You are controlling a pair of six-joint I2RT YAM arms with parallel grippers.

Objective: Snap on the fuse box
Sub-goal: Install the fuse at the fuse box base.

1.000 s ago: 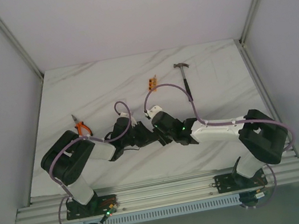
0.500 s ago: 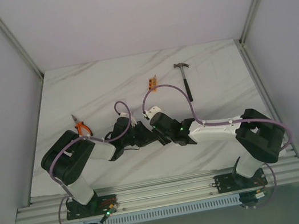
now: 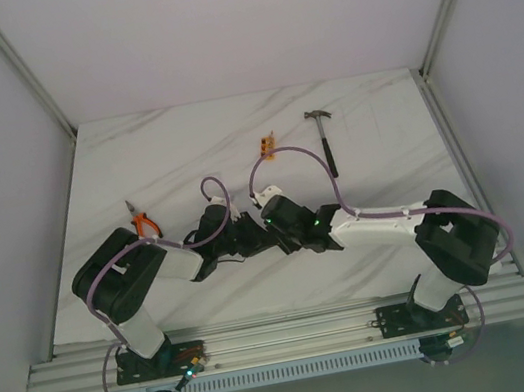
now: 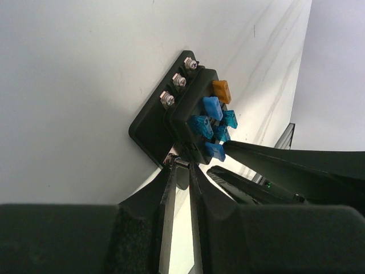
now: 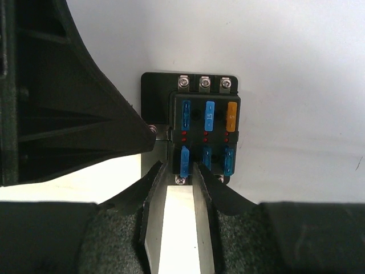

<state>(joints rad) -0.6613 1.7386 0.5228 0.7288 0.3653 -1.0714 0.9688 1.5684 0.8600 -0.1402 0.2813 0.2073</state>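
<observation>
While the left end effector pinches the fuse box by its side, steadying it flat on the worktop between both arms, the right end effector hovers slightly parted at its near edge, likely ready to press.

One fuse box, one hammer

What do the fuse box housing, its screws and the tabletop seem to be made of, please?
The fuse box housing: moulded plastic probably, black, matte with soft sheen. Its screws: metal, bright silvery glints. The tabletop: white with grey veins, marble-look; real stone or laminate, cannot tell.
</observation>
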